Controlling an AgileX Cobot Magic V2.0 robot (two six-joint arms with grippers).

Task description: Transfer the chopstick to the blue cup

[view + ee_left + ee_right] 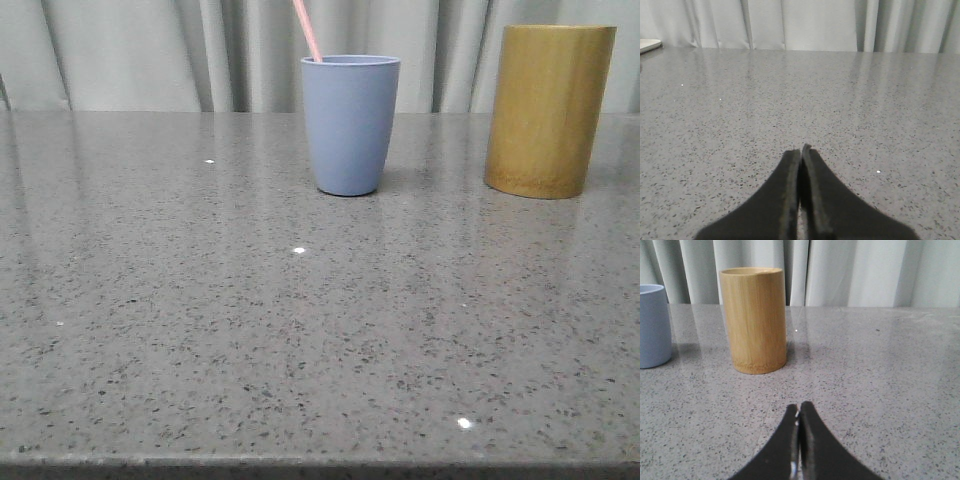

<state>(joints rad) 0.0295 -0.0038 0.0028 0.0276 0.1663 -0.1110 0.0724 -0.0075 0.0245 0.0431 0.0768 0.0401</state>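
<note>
The blue cup (350, 124) stands upright at the back middle of the grey speckled table. A pale pink chopstick (308, 32) leans out of its rim toward the upper left; only its short upper part shows. The cup's edge also shows in the right wrist view (653, 326). Neither arm shows in the front view. My left gripper (801, 149) is shut and empty, low over bare table. My right gripper (799, 407) is shut and empty, a little in front of the bamboo cylinder.
A tall yellow-brown bamboo cylinder (549, 110) stands right of the blue cup, and it also shows in the right wrist view (754, 320). Grey curtains hang behind the table. A white object's edge (649, 45) shows far off in the left wrist view.
</note>
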